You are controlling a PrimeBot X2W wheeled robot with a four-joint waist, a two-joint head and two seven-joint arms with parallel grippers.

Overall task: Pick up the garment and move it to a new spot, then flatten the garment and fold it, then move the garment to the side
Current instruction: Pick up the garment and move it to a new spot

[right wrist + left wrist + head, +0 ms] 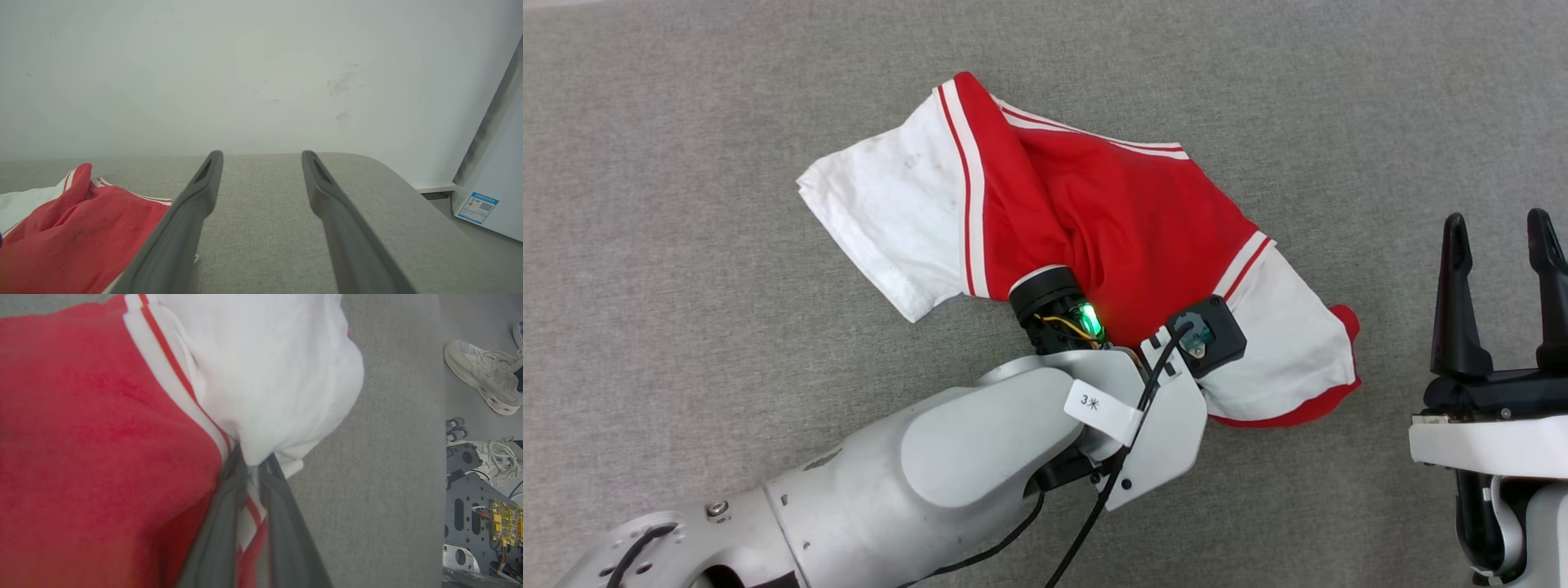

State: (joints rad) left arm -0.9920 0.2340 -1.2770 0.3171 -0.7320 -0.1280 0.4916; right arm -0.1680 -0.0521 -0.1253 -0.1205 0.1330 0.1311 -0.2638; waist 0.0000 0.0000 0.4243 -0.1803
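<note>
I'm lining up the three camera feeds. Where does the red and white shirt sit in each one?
Head view: the garment lies crumpled at the centre.
Left wrist view: the garment covers the left and top, pinched in the left tool.
Right wrist view: the garment is at the lower left, beside the open right tool.
Shared landmark: the grey cloth surface under it.

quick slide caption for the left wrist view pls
Left end effector pinching the red-and-white garment at its striped sleeve seam over the grey surface.
</note>
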